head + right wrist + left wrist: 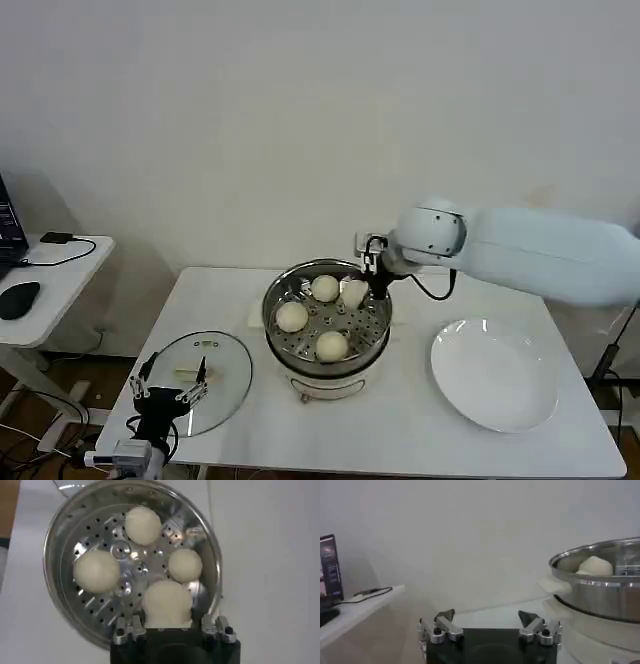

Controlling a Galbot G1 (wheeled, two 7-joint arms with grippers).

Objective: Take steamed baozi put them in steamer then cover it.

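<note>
Stainless steel: the steamer [327, 322] stands at the middle of the white table [400, 420], its perforated tray uncovered. Four steamed baozi lie or hang within its rim. One sits at the back of the tray [324, 288], one toward the robot's left [291, 316], one at the front [332, 346]. The fourth baozi [354, 293] is at the back right of the pot, between the fingers of the right gripper [358, 290].

From the right wrist view, that gripper [168, 622] has its two fingers set either side of the fourth bun [167, 605], spread about as wide as the bun itself and pressing on it. The bun sits low over the tray holes; whether it touches the tray cannot be told. The other three buns [142, 525] [96, 571] [185, 565] rest apart from one another on the tray.

Glass cover [205, 380]: flat on the table to the robot's left of the pot, cream handle up, well apart from the steamer.

Left gripper [172, 385]: well up at the front left, over the near edge of the cover, fingers spread wide with nothing between them. The left wrist view confirms the wide gap [490, 622].

White plate [495, 375]: on the robot's right side of the table, bare.
</note>
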